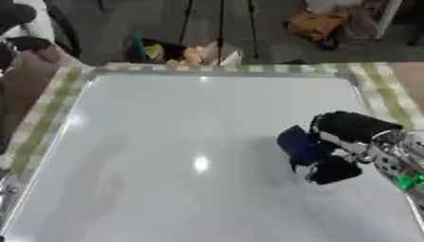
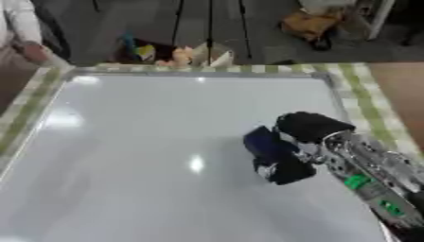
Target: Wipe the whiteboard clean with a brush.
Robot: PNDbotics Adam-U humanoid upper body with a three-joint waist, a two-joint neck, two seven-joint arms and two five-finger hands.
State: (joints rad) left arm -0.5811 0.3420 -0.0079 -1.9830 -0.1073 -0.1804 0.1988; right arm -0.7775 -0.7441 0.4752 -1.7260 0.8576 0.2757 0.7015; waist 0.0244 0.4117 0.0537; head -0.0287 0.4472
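Observation:
A large whiteboard point(image 1: 165, 142) lies flat and fills most of both views; its surface shows only glare, no marks that I can make out. My right hand point(image 1: 348, 130) comes in from the right and is curled round a dark blue brush point(image 1: 296, 144), which rests on the board right of the middle. The silver forearm point(image 2: 373, 175) trails to the lower right corner. My left hand shows only at the upper left edge of the left eye view.
A green-and-white checked cloth point(image 1: 49, 108) borders the board on the left, top and right. Beyond the far edge lie coloured items point(image 1: 178, 52) on the floor and an orange bag point(image 1: 314, 23).

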